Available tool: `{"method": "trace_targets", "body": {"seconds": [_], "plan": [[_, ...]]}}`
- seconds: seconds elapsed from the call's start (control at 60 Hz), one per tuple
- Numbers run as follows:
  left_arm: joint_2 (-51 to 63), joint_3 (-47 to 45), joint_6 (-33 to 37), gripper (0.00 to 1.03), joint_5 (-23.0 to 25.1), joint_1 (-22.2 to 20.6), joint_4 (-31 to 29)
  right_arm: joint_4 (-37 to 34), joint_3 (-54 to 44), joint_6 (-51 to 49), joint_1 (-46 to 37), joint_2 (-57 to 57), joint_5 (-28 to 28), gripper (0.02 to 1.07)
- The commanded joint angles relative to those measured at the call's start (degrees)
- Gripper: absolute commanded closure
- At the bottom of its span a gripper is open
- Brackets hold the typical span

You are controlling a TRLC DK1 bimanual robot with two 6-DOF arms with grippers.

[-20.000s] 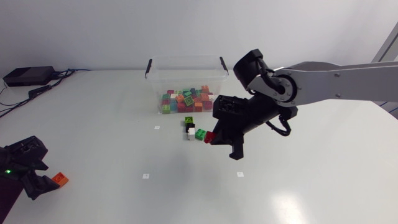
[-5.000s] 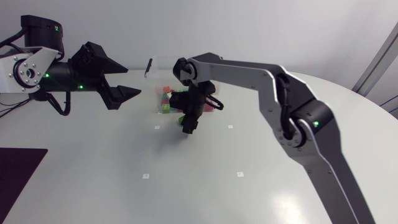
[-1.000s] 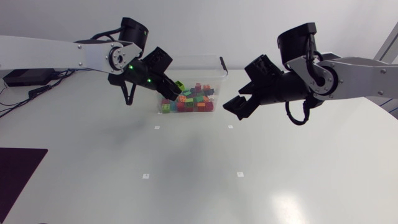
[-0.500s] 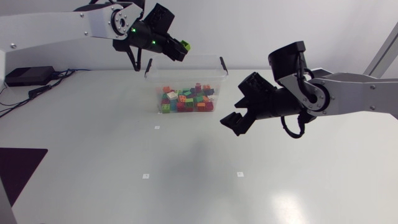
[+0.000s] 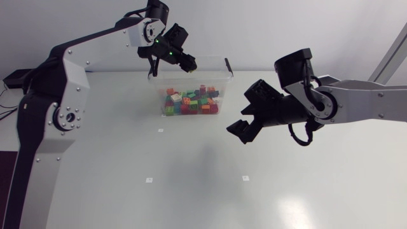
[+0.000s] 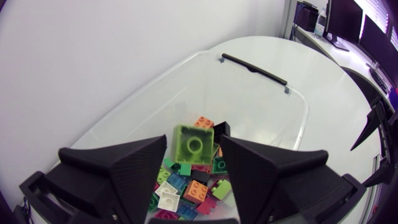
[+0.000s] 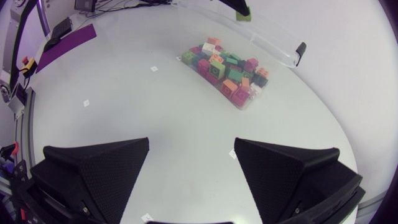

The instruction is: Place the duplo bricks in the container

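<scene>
**Q:** Where's the lime brick (image 6: 194, 144) rn?

**A:** Upper centre, at your L gripper (image 5: 186, 62) over the container (image 5: 213, 73), prob for the drop. Grip itself, can't tell. R gripper (image 7: 191, 143) is wide apart, empty, mid-right, prob giving room.

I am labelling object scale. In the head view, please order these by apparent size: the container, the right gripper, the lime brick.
1. container, clearly the largest
2. right gripper, markedly smaller than the container
3. lime brick, by far the smallest

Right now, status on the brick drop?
Left fingers open, lime brick looks loose between them, over container. Right fingers open, empty. Nothing in the way.
</scene>
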Motion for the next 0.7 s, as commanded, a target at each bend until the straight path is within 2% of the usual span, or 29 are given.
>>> {"method": "trace_targets", "body": {"seconds": [0.0, 0.083, 0.233, 0.683], "plan": [[2.5, 5.6, -0.2, 0.04, -0.6, -0.4, -3.3, 0.6, -1.7, -1.4, 0.1, -1.1, 0.2, 0.08], [1.6, 6.3, 0.7, 0.04, -0.6, -0.6, -6.3, 0.6, -1.8, -1.6, 0.1, -1.2, 0.2, 0.08], [-1.7, 5.6, 1.1, 0.04, -0.6, -0.7, -8.1, 0.6, -1.8, -1.6, 0.1, -1.6, 0.2, 0.08], [-14.8, -5.5, 1.3, 0.04, -2.1, -1.0, -7.3, 0.4, -3.5, -1.2, -1.3, -7.7, 1.0, 0.08]]}}
